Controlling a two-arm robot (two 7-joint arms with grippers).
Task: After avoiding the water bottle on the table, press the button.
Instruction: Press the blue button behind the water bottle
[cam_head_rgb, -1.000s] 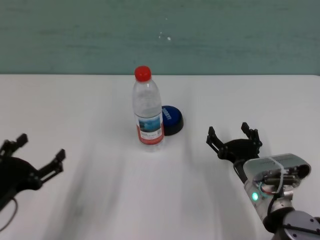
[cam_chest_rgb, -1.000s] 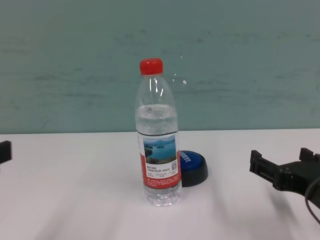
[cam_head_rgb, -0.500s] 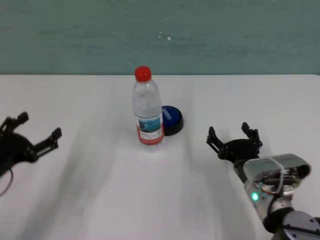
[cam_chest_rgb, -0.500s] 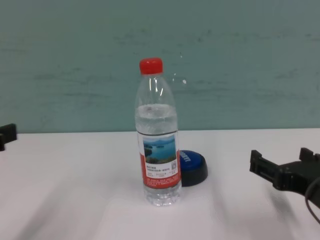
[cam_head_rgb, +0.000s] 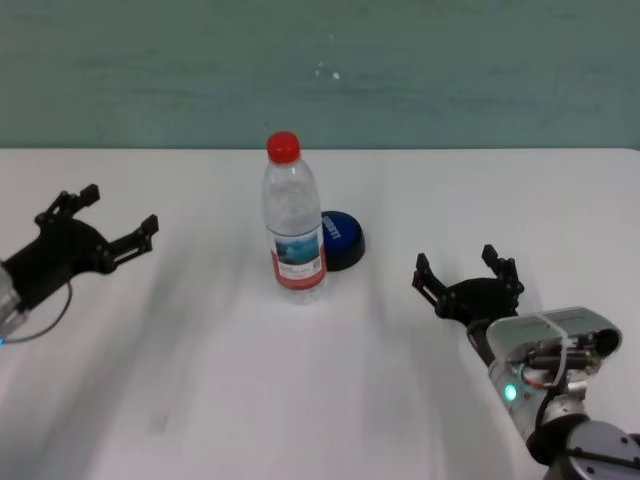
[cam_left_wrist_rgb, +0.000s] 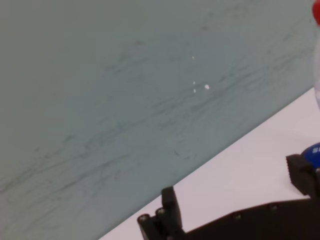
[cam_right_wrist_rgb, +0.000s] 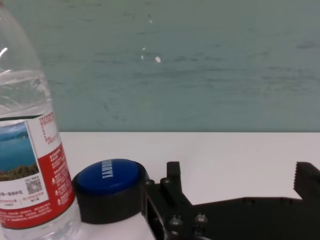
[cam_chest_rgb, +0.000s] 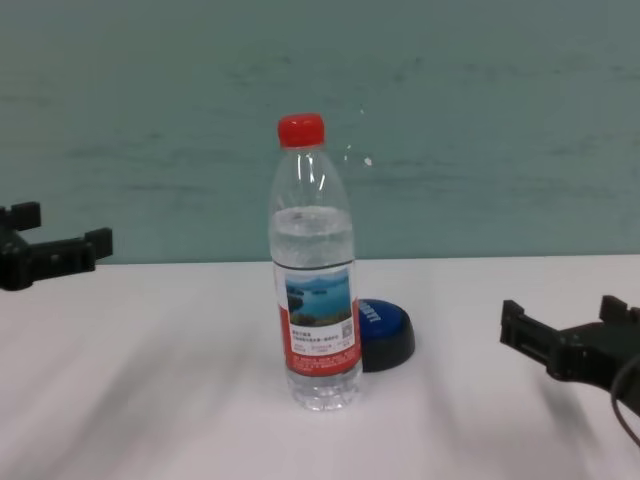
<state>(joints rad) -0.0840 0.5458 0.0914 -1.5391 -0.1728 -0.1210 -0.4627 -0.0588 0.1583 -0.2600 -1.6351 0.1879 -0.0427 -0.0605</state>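
The water bottle (cam_head_rgb: 293, 225) stands upright mid-table, clear with a red cap and a lake label; it also shows in the chest view (cam_chest_rgb: 315, 300) and the right wrist view (cam_right_wrist_rgb: 27, 150). The blue-topped button (cam_head_rgb: 342, 238) sits just behind it to the right, close against its base (cam_chest_rgb: 386, 330) (cam_right_wrist_rgb: 107, 177). My left gripper (cam_head_rgb: 120, 207) (cam_chest_rgb: 62, 228) is open and empty, raised above the table well left of the bottle. My right gripper (cam_head_rgb: 462, 265) is open and empty, low over the table to the right of the button (cam_right_wrist_rgb: 240, 172).
The white table (cam_head_rgb: 300, 400) runs back to a teal wall (cam_head_rgb: 450, 70). The right arm's grey wrist housing (cam_head_rgb: 545, 350) sits at the near right.
My left gripper has moved forward and inward toward the bottle. The right gripper, bottle and button have not moved.
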